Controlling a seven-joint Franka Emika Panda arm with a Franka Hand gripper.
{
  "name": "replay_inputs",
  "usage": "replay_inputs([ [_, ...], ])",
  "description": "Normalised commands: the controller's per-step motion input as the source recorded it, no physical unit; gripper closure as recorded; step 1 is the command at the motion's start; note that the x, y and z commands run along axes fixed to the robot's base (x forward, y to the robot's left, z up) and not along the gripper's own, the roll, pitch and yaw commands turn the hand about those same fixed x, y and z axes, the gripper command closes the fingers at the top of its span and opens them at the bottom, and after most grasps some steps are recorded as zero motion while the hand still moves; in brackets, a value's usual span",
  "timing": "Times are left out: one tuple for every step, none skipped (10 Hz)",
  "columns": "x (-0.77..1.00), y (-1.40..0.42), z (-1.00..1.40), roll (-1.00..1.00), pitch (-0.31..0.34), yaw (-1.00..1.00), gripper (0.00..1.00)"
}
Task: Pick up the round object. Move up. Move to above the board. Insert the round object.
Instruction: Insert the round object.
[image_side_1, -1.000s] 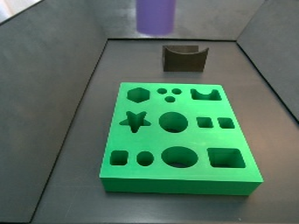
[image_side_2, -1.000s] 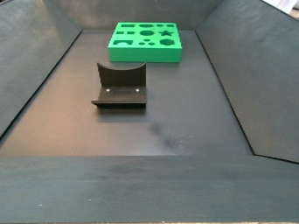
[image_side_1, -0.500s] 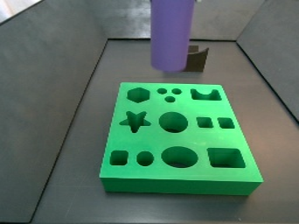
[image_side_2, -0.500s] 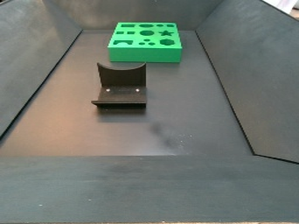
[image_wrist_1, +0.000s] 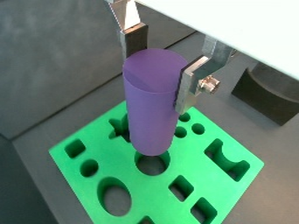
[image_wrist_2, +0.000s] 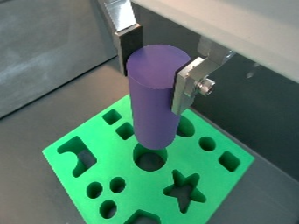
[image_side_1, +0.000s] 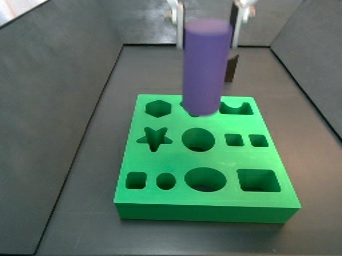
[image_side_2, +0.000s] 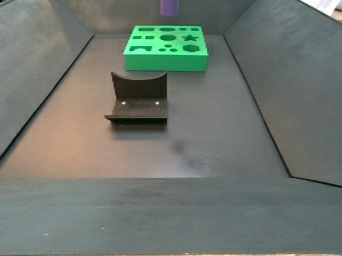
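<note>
Fingers (image_wrist_1: 191, 80) of the gripper (image_wrist_1: 163, 66) clamp the upright purple cylinder peg (image_wrist_1: 151, 101), which we judge hangs well above the round centre hole (image_wrist_1: 151, 163) of the green board (image_wrist_1: 87, 171).

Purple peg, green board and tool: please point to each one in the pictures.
Purple peg (image_wrist_1: 149, 105), wrist view, middle of its side.
Green board (image_side_1: 201, 205), side view, front wall.
Tool (image_wrist_2: 156, 63), wrist view, between its fingertips, gripping the peg.

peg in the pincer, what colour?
Plain matte purple peg, clearest in a wrist view, held by the pincer.
</note>
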Motion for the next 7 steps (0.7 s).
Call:
replay_inputs([
  [0.5,-0.1,-0.47,0.25,0.0,0.35,1.0],
  [0.45,-0.07,-0.49,0.26,-0.009,0.38,1.0],
  [0.36,-0.03,-0.53,0.27,-0.034,0.41,1.0],
  [0.19,-0.05,-0.33,0.14,-0.031,0.22,1.0],
  [0.13,-0.06,-0.17,0.04,-0.041,0.08,1.0],
  [0.04,-0.06,-0.13,0.01,-0.04,0.0,1.0],
  [0.0,0.0,-0.31,0.12,-0.039,0.07,1.0],
])
